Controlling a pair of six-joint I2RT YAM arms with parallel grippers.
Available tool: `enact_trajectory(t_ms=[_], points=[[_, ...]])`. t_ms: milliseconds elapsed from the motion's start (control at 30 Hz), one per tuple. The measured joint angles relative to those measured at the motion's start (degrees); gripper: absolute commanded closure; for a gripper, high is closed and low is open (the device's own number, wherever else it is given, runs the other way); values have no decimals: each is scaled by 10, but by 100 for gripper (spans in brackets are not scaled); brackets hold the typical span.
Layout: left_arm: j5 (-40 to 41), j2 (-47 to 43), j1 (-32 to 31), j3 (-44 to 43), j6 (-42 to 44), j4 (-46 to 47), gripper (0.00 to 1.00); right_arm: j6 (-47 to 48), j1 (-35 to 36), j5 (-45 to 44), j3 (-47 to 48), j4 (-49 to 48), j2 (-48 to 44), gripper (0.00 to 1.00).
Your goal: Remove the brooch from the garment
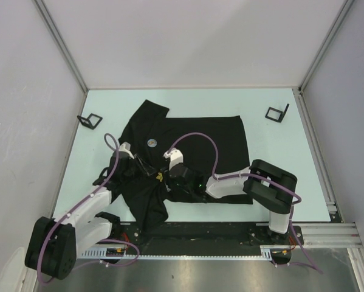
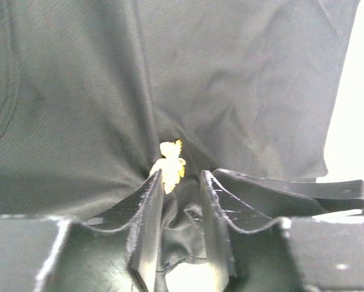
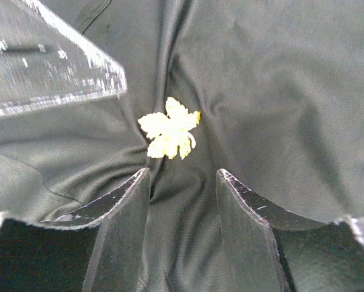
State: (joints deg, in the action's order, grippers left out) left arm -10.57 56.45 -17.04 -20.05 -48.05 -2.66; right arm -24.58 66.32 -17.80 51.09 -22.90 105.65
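The garment (image 1: pixel 197 140), a black T-shirt, lies rumpled on the pale table (image 1: pixel 279 152). A small yellow leaf-shaped brooch (image 1: pixel 160 177) is pinned to it where creases run together. Both grippers sit low at the brooch from either side. My left gripper (image 1: pixel 149 171) is closing; in its wrist view the brooch (image 2: pixel 170 163) sits just past the left fingertip (image 2: pixel 152 182), and a loose fold of cloth lies in the gap. My right gripper (image 1: pixel 172 174) is open over creased cloth, the brooch (image 3: pixel 169 129) just beyond its fingertips (image 3: pixel 139 182).
Two small black wire stands sit at the back left (image 1: pixel 89 120) and back right (image 1: pixel 278 113) of the table. The shirt bears a small round light emblem (image 1: pixel 152 143). Grey walls close in the table on three sides. The left arm's finger (image 3: pixel 48 67) shows in the right wrist view.
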Motion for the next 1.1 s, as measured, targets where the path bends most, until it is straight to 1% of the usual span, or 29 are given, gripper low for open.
enact_trajectory(t_ms=[33, 200, 233, 333, 433, 667, 900, 1000, 1100], points=[[3, -3, 0, 5, -4, 0, 72, 5, 0, -2, 10, 14, 0, 47], [17, 2, 0, 28, -13, -12, 79, 48, 17, -40, 115, 96, 25, 45], [20, 3, 0, 32, -14, -14, 82, 55, 23, -48, 130, 105, 30, 44], [33, 10, 0, 39, -15, -22, 85, 78, 43, -78, 175, 145, 47, 44], [41, 17, 2, 43, -16, -29, 85, 94, 57, -99, 205, 177, 70, 45], [34, 14, 9, 68, -40, 8, 87, 113, 59, -118, 213, 214, 97, 47], [31, -4, 10, 89, -56, 31, 87, 123, 59, -117, 220, 213, 112, 45], [33, -29, 10, 103, -60, 28, 85, 123, 59, -117, 221, 210, 118, 43], [37, -52, 10, 110, -60, 17, 83, 123, 59, -116, 222, 203, 125, 44]])
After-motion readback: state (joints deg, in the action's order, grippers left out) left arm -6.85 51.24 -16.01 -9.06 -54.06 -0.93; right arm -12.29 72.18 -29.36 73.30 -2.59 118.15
